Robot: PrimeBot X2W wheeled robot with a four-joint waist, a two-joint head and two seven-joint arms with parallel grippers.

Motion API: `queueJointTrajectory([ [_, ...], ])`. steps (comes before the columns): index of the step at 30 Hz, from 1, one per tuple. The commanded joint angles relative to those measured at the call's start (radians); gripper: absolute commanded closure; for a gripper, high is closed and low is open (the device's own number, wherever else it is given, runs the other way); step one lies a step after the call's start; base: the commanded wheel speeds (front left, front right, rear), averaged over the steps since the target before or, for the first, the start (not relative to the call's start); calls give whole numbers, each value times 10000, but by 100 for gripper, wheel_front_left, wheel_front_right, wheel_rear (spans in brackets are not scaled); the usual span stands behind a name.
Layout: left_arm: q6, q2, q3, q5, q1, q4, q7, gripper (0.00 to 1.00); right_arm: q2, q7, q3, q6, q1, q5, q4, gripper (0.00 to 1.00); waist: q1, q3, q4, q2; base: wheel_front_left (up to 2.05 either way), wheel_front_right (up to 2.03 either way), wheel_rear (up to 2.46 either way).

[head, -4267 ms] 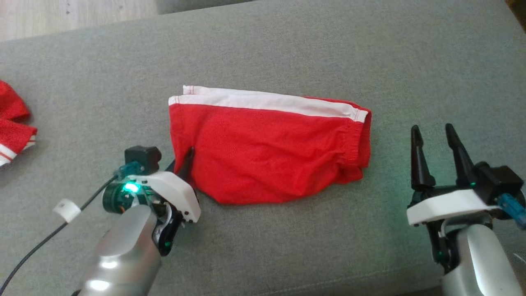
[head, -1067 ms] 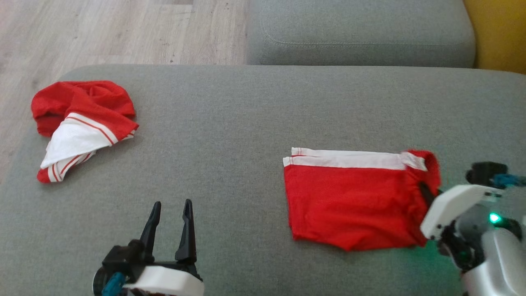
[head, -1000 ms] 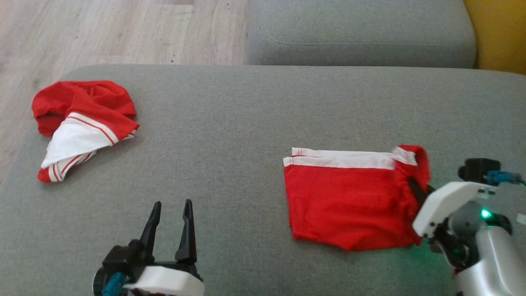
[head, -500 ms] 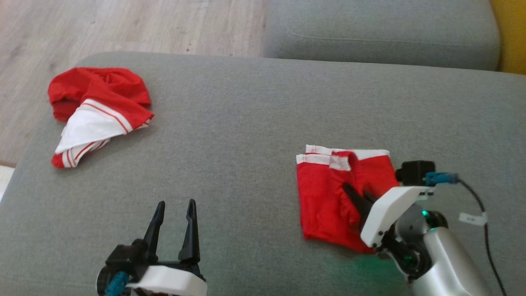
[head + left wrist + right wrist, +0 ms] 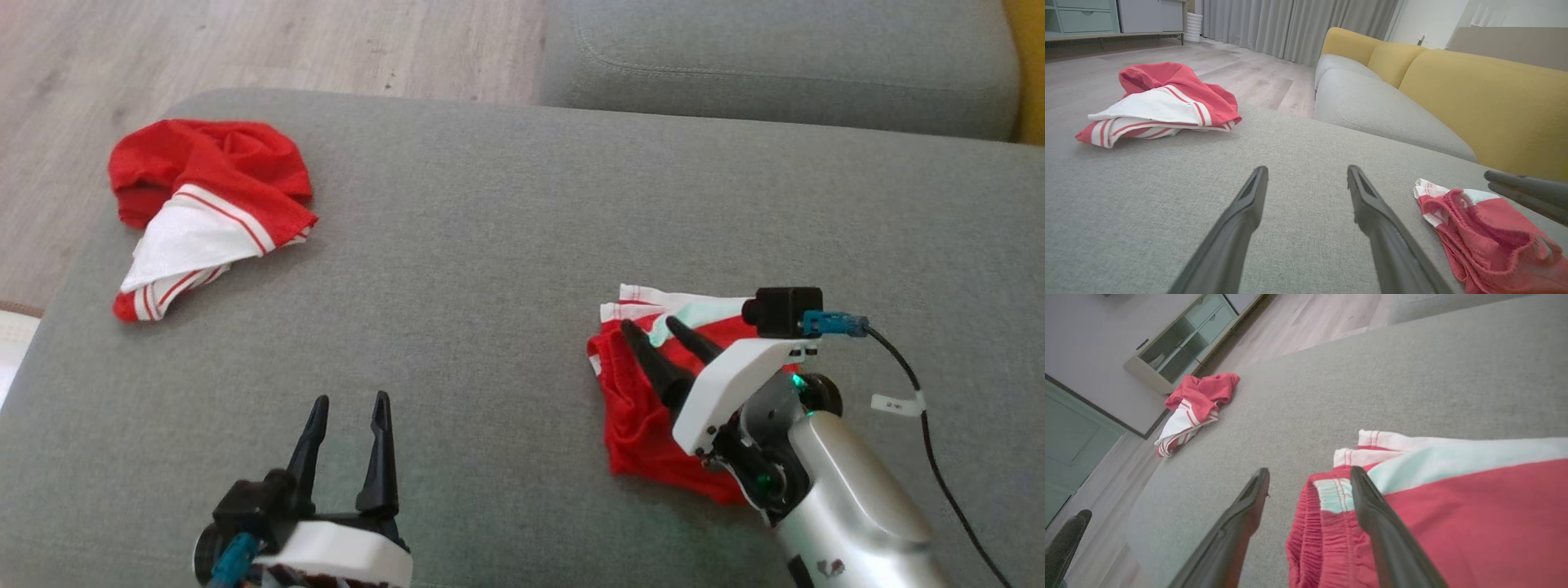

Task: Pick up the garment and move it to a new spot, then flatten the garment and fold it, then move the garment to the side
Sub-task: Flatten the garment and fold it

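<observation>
The garment [image 5: 630, 425], red shorts with a white side stripe, lies folded over on the grey sofa seat [image 5: 490, 245], right of centre. My right gripper [image 5: 651, 324] hovers over its left edge with the jaws wide apart and nothing pinched. In the right wrist view the gripper [image 5: 1310, 471] is open, and the garment's [image 5: 1453, 506] gathered waistband lies beneath and between the fingers. My left gripper [image 5: 351, 400] stands open and empty near the seat's front edge, well left of the garment. In the left wrist view this gripper [image 5: 1307, 169] points across the bare seat, with the garment [image 5: 1486, 241] at the lower right.
A second red-and-white garment [image 5: 204, 204] lies crumpled at the seat's far left corner. Another grey cushion [image 5: 775, 57] sits behind, with a yellow backrest [image 5: 1474, 102] to its right. Wooden floor [image 5: 245, 41] lies beyond the left edge. My right arm's cable [image 5: 931, 457] trails to the right.
My right gripper carried the garment's right edge leftward, folding it over itself, then opened and let go. The left gripper opened and moved aside. The camera shifted a lot.
</observation>
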Motion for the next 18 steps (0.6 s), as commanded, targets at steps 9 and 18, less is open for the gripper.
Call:
queueJointTrajectory([
  [9, -35, 12, 247, 51, -638, -248, -166, 0, 77, -1623, -990, 67, -292, -2139, -598, 0, 0, -183, -601, 0, 0, 0, 0],
  [18, 34, 104, 332, 85, -532, 33, -205, 0, 77, -3116, -2777, 67, 1310, -4397, -1981, 0, 0, -513, -1174, 0, 0, 0, 0],
])
